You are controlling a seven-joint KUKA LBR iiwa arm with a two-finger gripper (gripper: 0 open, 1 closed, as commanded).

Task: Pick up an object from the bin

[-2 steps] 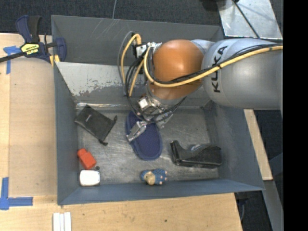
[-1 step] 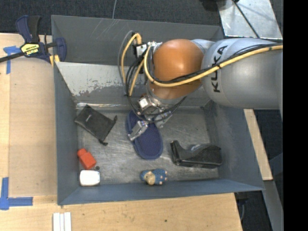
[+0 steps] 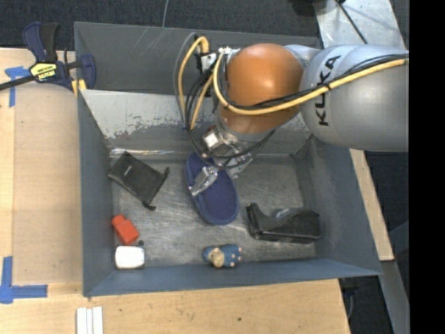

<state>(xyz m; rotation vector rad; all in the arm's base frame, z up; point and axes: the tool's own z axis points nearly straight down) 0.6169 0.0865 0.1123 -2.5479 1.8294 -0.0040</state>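
The blue slipper (image 3: 218,202) lies flat in the middle of the bin (image 3: 94,186). The gripper (image 3: 207,177) is down over its far end, likely because the rim there gives an edge to pinch; how wide the gripper stands I cannot tell. The black case (image 3: 138,177), orange block (image 3: 125,228) and black tool (image 3: 285,225) lie apart from the slipper, leaving it uncrowded.

arm (image 3: 361,103): reached in from the right, angled down
wrist cover (image 3: 261,89): orange, yellow cables (image 3: 183,82) looped beside
gripper (image 3: 208,176): pointed downward

blue slipper (image 3: 217,202): oval, soft-looking, lying flat, bin ctr.
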